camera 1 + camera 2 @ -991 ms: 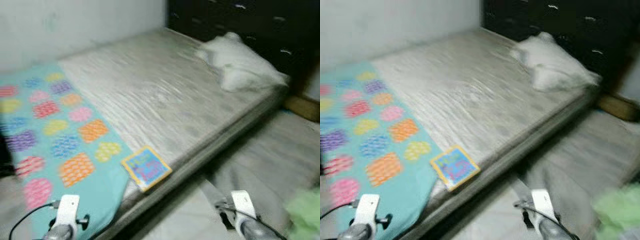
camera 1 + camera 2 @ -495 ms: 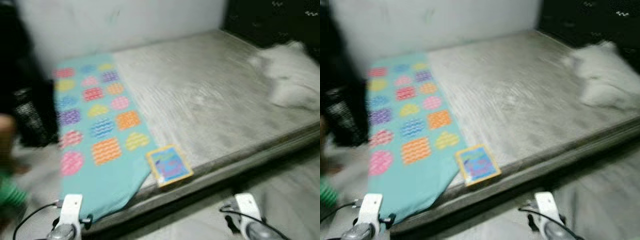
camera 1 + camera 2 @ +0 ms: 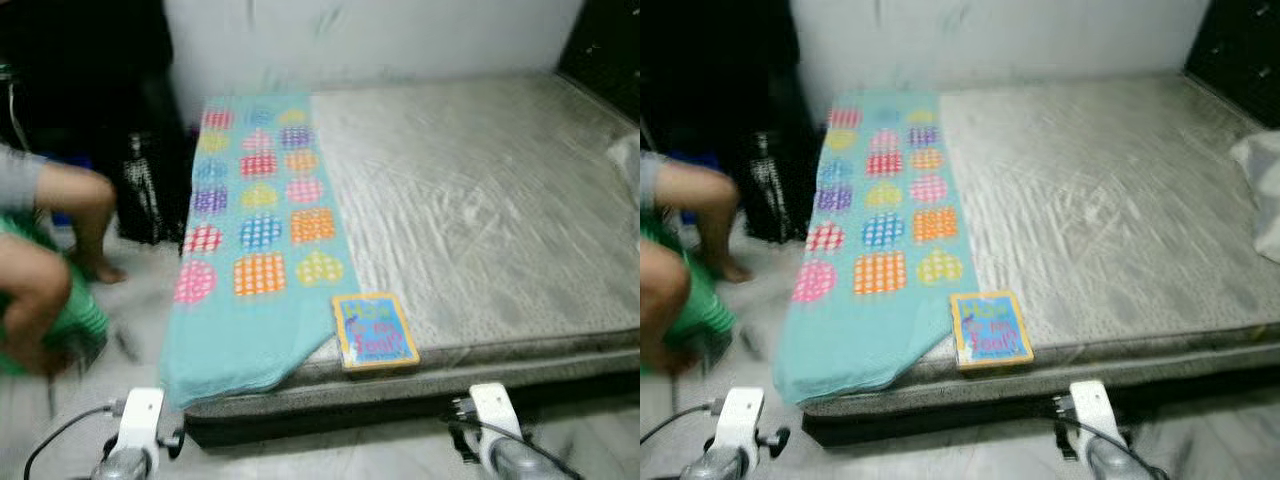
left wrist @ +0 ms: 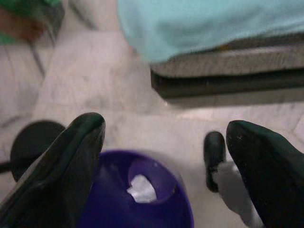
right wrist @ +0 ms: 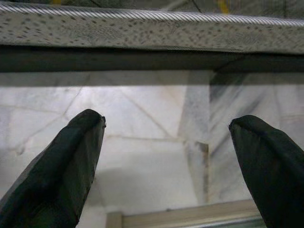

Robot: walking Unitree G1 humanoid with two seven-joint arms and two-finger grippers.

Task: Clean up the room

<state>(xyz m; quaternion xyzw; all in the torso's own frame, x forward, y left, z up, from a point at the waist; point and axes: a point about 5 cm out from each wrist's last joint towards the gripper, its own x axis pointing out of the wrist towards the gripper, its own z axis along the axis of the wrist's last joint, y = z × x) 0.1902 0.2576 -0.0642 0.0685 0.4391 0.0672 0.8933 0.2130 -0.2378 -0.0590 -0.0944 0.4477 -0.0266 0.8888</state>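
Grey mattress [image 3: 480,200] fills centre and right of frame; teal blanket [image 3: 255,240] with coloured patches lies along its left part, corner hanging over near edge. Picture book [image 3: 375,330] with yellow border flat at near edge, lower centre, touching blanket corner. White pillow [image 3: 1262,190] at right edge. Person's legs at left, blurred. Left gripper [image 4: 161,166] fingers spread apart, empty, above purple bin [image 4: 137,190] holding white scrap [image 4: 141,188]. Right gripper [image 5: 166,161] fingers spread wide, empty, over marble floor [image 5: 142,133] beside mattress edge

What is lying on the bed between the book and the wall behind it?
In the left eye view, between the book and the wall lie the turquoise blanket's edge and bare grey mattress.
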